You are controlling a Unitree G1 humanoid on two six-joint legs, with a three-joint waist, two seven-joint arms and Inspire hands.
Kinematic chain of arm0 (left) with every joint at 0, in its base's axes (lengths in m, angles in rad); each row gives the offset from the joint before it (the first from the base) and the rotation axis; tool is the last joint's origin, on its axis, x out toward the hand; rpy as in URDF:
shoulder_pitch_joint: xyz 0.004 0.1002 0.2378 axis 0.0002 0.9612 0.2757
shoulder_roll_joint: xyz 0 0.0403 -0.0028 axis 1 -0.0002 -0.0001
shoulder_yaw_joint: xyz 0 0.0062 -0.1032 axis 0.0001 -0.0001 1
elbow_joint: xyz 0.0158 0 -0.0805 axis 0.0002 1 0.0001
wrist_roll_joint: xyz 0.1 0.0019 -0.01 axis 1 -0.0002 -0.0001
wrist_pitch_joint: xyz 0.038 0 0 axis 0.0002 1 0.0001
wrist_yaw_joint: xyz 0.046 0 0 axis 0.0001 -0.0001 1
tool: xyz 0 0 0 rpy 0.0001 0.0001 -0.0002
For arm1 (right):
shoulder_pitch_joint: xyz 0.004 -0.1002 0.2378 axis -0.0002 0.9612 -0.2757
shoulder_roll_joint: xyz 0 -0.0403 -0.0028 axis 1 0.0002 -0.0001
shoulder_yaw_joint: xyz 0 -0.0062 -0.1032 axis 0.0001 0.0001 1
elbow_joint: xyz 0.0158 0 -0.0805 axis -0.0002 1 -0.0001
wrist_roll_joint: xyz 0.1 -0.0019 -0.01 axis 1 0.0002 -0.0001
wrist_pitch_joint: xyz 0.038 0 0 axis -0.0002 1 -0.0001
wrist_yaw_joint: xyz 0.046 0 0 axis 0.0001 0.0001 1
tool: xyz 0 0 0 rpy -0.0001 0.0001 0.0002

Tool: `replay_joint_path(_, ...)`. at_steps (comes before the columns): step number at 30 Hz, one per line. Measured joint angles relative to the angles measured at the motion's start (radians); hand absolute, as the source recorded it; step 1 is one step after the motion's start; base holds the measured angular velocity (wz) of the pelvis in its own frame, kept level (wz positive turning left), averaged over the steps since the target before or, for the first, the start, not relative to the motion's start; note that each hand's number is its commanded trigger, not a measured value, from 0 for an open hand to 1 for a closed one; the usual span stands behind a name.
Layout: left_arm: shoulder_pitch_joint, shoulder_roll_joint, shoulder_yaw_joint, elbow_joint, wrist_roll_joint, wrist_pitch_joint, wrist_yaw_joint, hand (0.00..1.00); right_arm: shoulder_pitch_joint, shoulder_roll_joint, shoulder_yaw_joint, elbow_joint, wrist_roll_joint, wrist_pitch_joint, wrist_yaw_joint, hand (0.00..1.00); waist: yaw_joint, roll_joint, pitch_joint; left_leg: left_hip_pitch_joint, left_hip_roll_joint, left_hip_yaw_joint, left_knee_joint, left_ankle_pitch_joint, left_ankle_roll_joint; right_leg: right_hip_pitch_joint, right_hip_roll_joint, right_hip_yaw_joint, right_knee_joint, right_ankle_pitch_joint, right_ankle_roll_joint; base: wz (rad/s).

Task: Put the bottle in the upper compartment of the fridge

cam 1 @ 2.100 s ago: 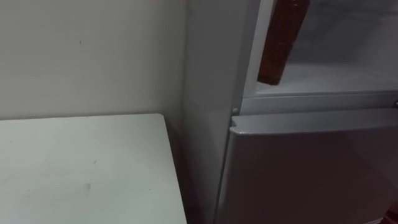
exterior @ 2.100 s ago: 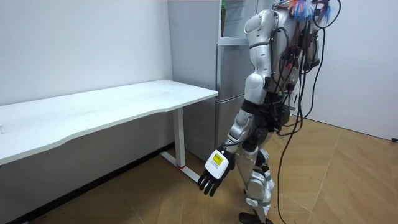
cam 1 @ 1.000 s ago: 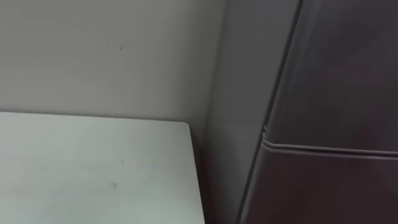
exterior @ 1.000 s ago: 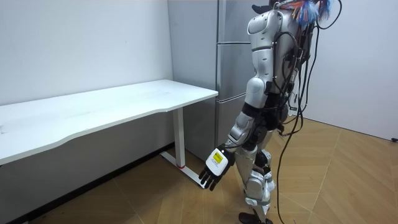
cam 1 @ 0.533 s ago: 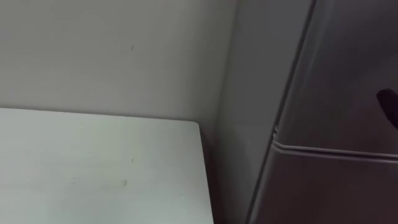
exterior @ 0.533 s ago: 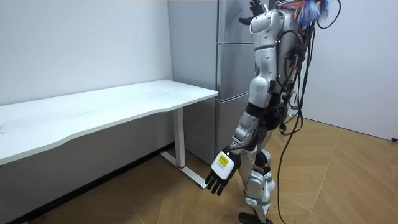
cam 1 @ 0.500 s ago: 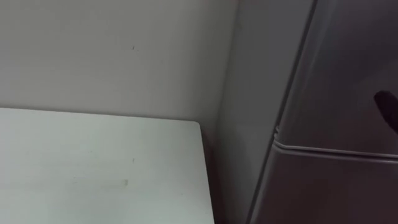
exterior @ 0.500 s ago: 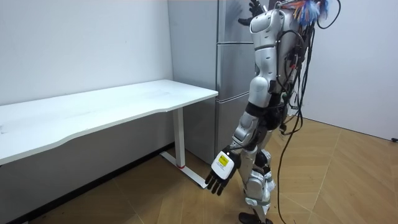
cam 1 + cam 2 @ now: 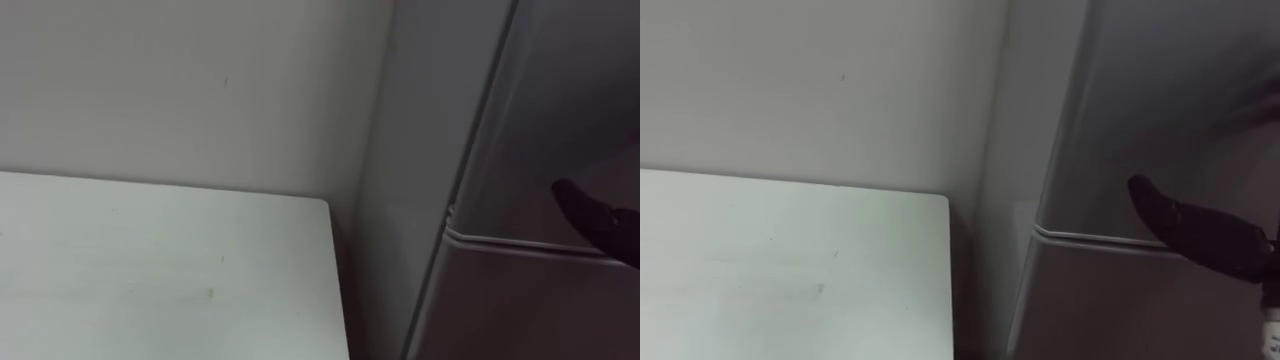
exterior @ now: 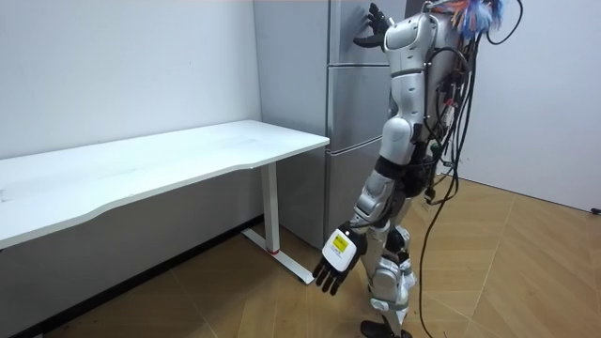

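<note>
My right robot hand (image 9: 1200, 240) is raised to the tall grey three-door fridge (image 10: 352, 141). Its dark fingers are straight and spread, holding nothing, with the tips laid against the flat grey upper door (image 9: 560, 120) just above the seam (image 9: 520, 243) that parts it from the middle door (image 9: 530, 310). My left robot hand (image 10: 335, 261) hangs low beside my leg, fingers relaxed and empty. Neither robot hand has the bottle. All three doors lie flush, so I judge the bottle to be inside the upper compartment, though the shut door hides any proof. To my left the white rectangular surface (image 9: 150, 270) ends just beside the fridge's side panel, against the pale wall (image 9: 180, 80). I stand upright on the wooden floor (image 10: 507, 272), close before the fridge.

Hazards, as judged from here:
- If my fingertips leave before the seal seats, the door may spring ajar.
- A hard push so high up could rock the fridge, tip the bottle inside, or upset my own balance.
- A finger that slides down into the seam could catch there.
</note>
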Motion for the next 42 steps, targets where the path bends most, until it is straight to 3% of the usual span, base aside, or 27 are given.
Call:
replay_joint_path(9, 0.003, 0.0, -0.002, 0.002, 0.0, 0.001, -0.014, 0.0, -0.038, 0.0, 0.021, 0.063, 0.007, -0.027, 0.018, 0.0, 0.003, 0.004, -0.0018, 0.0, -0.001, -0.001, 0.007, 0.003, 0.003, 0.002, -0.003, -0.007, 0.0, 0.007, -0.004, 0.0)
replay_joint_path(20, 0.007, 0.0, -0.005, -0.008, 0.021, 0.028, -0.04, 0.0, -0.062, 0.0, 0.027, 0.129, -0.032, -0.049, 0.017, 0.0, 0.01, 0.004, -0.002, -0.005, -0.003, -0.004, 0.014, 0.006, 0.006, 0.001, -0.019, -0.062, 0.006, 0.013, -0.007, 0.0)
replay_joint_path(30, -0.007, 0.004, -0.002, -0.018, 0.021, 0.049, -0.037, 0.0, -0.085, -0.009, 0.025, 0.243, -0.076, -0.071, -0.008, 0.0, 0.018, 0.0, -0.0065, -0.005, -0.003, -0.009, 0.03, 0.001, 0.009, 0.011, -0.022, -0.06, 0.005, 0.025, 0.0, 0.01)
replay_joint_path(42, -0.016, 0.011, 0.005, -0.015, 0.021, 0.045, -0.034, 0.0, -0.07, -0.015, -0.019, 0.385, -0.113, -0.072, -0.019, 0.0, 0.014, -0.001, -0.0115, -0.021, -0.015, -0.022, 0.044, 0.011, 0.041, 0.009, -0.032, -0.041, -0.003, 0.06, 0.022, 0.05)
